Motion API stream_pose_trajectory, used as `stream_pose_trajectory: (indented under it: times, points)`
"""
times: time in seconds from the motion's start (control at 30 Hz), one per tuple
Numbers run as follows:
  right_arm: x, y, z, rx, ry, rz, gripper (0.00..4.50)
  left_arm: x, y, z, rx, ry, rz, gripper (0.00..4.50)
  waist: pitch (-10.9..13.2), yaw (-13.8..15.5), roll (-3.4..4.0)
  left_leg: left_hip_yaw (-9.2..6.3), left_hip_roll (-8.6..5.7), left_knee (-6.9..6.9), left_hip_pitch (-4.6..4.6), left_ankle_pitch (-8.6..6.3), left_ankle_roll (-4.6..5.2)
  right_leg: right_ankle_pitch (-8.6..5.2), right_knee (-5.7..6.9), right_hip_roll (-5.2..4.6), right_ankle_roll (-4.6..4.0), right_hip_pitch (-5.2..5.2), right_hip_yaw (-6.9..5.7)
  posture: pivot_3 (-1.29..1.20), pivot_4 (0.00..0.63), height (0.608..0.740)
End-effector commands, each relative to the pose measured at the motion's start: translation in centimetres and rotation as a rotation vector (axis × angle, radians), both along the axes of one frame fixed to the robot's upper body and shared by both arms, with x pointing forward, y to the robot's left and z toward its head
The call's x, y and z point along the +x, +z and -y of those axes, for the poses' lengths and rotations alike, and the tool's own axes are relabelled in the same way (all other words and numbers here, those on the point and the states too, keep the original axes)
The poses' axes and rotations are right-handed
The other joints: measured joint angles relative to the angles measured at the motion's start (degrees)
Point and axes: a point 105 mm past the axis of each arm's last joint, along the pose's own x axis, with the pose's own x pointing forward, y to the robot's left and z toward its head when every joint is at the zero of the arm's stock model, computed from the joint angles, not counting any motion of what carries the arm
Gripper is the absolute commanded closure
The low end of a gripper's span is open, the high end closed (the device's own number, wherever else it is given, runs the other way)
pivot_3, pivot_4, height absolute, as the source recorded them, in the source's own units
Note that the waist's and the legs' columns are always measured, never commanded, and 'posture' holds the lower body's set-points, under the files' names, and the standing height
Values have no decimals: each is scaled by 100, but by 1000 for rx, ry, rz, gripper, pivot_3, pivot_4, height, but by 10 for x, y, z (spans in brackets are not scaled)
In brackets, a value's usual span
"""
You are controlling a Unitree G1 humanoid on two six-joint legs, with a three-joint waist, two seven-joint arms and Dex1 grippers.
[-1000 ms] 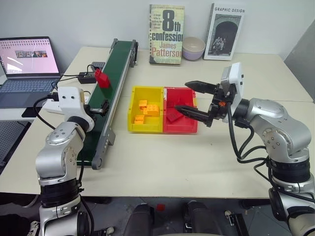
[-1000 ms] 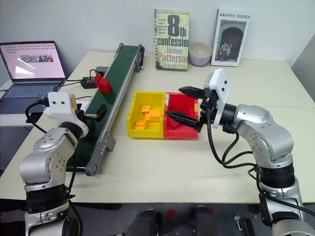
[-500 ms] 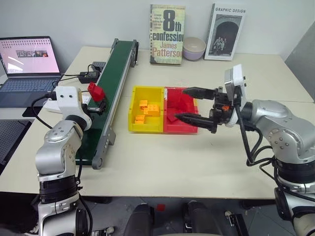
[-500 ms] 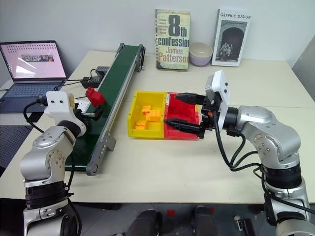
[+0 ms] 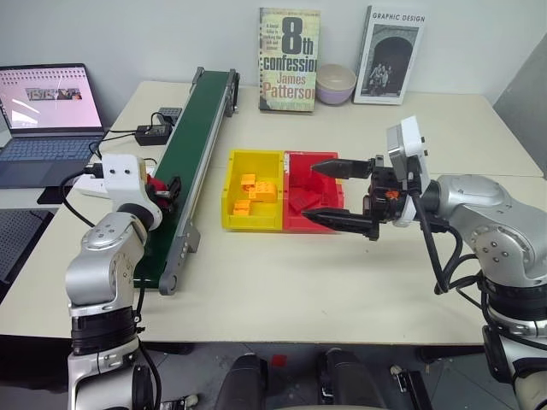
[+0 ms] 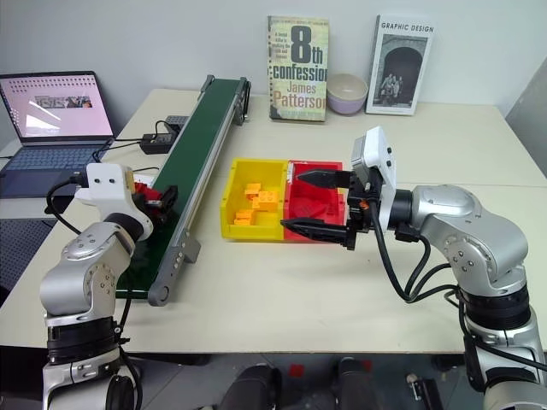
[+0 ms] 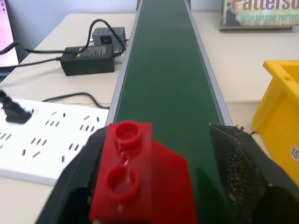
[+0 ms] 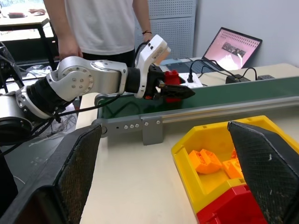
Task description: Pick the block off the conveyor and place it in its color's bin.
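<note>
The red block [image 7: 135, 179] sits on the dark green belt of the conveyor [image 5: 192, 128] near its near end, between the left gripper's [image 7: 159, 186] two black fingers; one finger touches its side, the other stands apart, so the pincer is narrowed but not clamped. The right gripper [image 5: 342, 195], spread wide and empty, hangs above the red bin's [image 5: 318, 224] near edge. The yellow bin [image 5: 229, 205] adjoins it, holding orange bricks [image 5: 248, 192].

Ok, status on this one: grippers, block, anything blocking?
Left gripper closing around block on conveyor. Right gripper open over red bin. Path clear.
</note>
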Motion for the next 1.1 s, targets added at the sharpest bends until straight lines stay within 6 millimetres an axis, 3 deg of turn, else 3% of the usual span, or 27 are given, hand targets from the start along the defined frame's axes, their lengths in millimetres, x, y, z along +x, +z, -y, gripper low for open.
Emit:
stream_pose_trajectory:
  times: [0.03, 0.17, 0.37, 0.47, 0.6, 0.67, 0.77, 0.97, 1.1]
  points:
    - [-2, 16, 3, 23, 0, 55, 0, -16, 14, -6, 5, 65, 32, 2308, 0, 0, 0, -1, 0, 0, 0, 0, 0, 0, 1, -1, 0, 0, -1, 0, 150, 740]
    - [1, 18, 4, 30, -4, 55, 0, -29, 14, -13, -12, 116, 17, 2974, 0, 1, 0, -3, 2, 0, 1, 0, 0, 0, 1, 1, 0, 0, -3, 0, 150, 740]
    - [5, 20, 2, 41, -5, 57, 0, -37, 21, -17, -10, 131, 18, 2974, 0, -2, 0, -2, 2, 1, 2, 0, 0, 0, 2, 7, 0, 1, -3, 0, 150, 740]
    - [5, 20, 2, 41, -9, 59, 0, -33, 27, -9, -20, 97, 22, 2974, 0, -1, 0, -1, 0, 1, 1, 0, 0, 0, 0, 9, 0, 2, -2, 0, 150, 740]
    - [5, 19, 5, 29, -29, 68, 0, -20, 50, 29, -12, -107, 64, 2974, 0, 18, -1, -3, -2, 2, -2, 0, 0, 0, 0, 14, 0, 2, -5, 0, 150, 740]
    - [8, 22, 11, 27, -98, 100, 0, -9, 69, 68, 1, -326, 90, 2974, 1, 53, -1, -4, -5, 6, -3, 0, 0, 0, 1, 18, 0, 3, -7, 0, 150, 740]
    - [14, 14, 20, -29, -216, 136, 0, 3, 81, 102, 36, -513, 99, 2974, 0, 82, -1, -3, -8, 14, -8, 1, 0, 0, -3, 20, 0, 4, -11, 0, 150, 740]
    - [27, 0, 49, -26, -556, 142, 0, 30, 81, 180, 114, -869, 99, 2974, 0, 120, -2, 18, -14, 2, -6, 0, 0, -1, -6, 19, 1, -3, -6, 0, 150, 740]
    - [26, -4, 60, -18, -661, 138, 0, 37, 73, 209, 143, -1027, 80, 2974, 0, 90, -1, 18, -12, -1, -11, 0, 1, -1, -6, 21, 1, -9, -6, 0, 150, 740]
